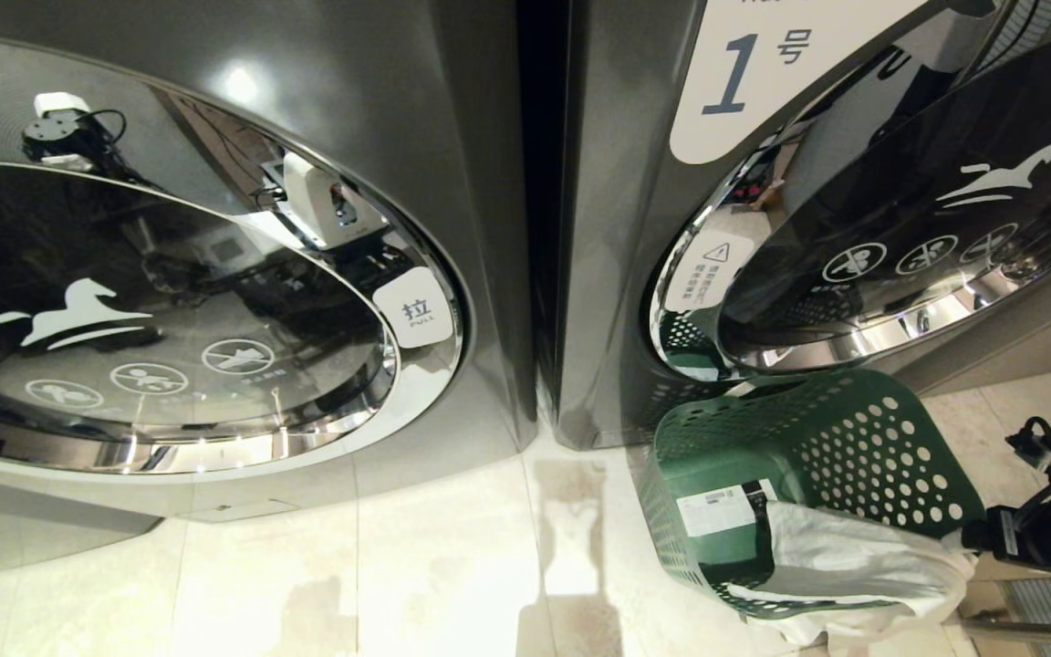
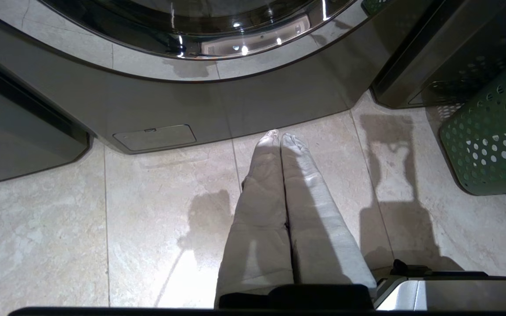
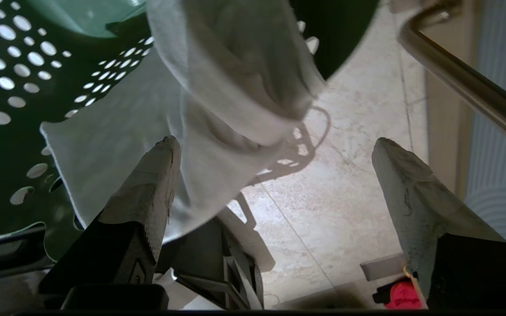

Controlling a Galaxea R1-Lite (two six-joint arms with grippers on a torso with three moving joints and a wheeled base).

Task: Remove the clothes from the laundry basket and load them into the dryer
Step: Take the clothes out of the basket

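the green basket [image 1: 817, 474] stands upright on the floor [image 1: 416, 566], its open mouth facing up, just under the shut dryer [image 1: 699, 310] door [image 1: 927, 210]. a white cloth [image 1: 854, 566] lies in the basket and spills over its rim onto the floor. the right claw [image 3: 275, 175] is wide open by the cloth, holding nothing. the left claw [image 2: 279, 145] is pressed shut, pointing at the floor in front of the other shut machine [image 1: 215, 274].
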